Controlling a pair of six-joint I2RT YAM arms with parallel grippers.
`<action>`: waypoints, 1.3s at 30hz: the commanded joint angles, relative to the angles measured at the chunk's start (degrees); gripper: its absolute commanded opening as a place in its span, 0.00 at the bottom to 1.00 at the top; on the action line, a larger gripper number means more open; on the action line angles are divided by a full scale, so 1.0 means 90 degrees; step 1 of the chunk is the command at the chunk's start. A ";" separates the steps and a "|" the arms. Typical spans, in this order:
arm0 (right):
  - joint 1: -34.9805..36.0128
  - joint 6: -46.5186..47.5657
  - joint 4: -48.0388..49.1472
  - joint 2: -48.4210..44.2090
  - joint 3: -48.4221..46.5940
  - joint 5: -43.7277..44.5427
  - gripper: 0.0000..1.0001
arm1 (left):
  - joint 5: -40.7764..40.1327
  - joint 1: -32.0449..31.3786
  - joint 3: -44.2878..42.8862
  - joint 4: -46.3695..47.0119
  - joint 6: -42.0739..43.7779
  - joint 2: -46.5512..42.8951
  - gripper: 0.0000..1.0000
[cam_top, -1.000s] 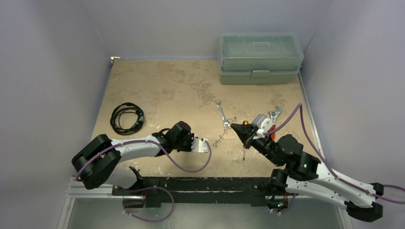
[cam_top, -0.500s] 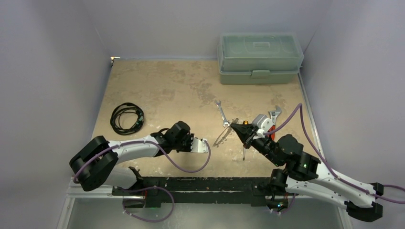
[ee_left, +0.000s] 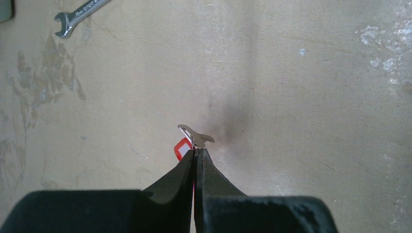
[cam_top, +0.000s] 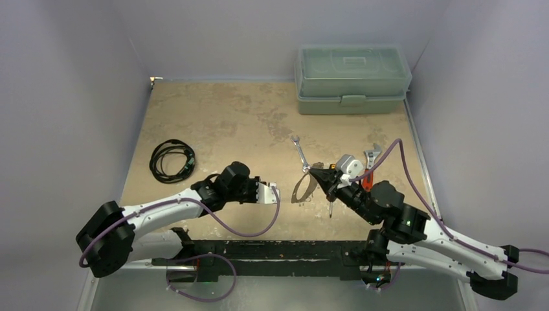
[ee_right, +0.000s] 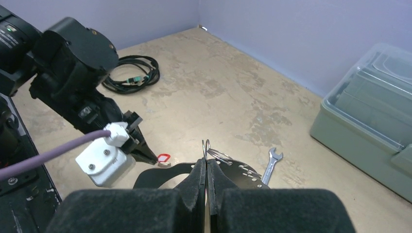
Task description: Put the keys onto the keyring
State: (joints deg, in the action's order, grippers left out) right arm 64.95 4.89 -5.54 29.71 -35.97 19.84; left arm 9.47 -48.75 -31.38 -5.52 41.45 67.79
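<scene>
Keys: one small silvery key shows plainly. Its flat head pokes out past the fingertips, and a red plastic tag sits just beside it.
Key's place: raised over the bare table, about midway along the near edge and a little in from it.
Left tool: closed tight, pinching that key at its very tips.
Keyring: a thin, shiny, silvery oval loop, tilted. It hangs from its far end, with small metal pieces along it that are too small to tell apart.
Keyring's place: just right of the key, toward the near edge and right of the table's middle. It is apart from the key, not touching it.
Right tool: closed, gripping the rim of the keyring between its fingertips.
Change in keyring: a second ago it showed as a thin, knobbly line trailing from the right tool toward the near edge. It now shows as an open oval.
Change in left arm: the elbow has swung toward the near left corner, and the tool has drawn slightly left, widening the gap to the ring.
Change in right arm: the tool has shifted slightly left.
Unmoved: the small spanner beyond the ring, the coiled black cable near the left edge, and the green lidded box at the far right corner.
</scene>
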 commanded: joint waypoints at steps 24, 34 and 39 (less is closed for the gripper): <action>0.0030 0.1140 0.1078 0.1182 -0.0056 -0.1681 0.00 | 0.0999 0.0373 -0.0235 -0.0002 -0.0569 -0.1814 0.00; 0.0030 0.1275 0.0711 0.1438 -0.0134 -0.2634 0.00 | 0.1274 0.0370 -0.0278 -0.0022 -0.0661 -0.2075 0.00; 0.0030 0.1293 0.0637 0.1547 -0.0174 -0.2913 0.00 | 0.1330 0.0374 -0.0294 -0.0055 -0.0665 -0.2205 0.00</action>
State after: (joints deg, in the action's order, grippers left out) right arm 64.95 15.55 -0.99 43.24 -35.97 -2.87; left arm 19.09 -45.76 -31.40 -5.74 36.56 49.56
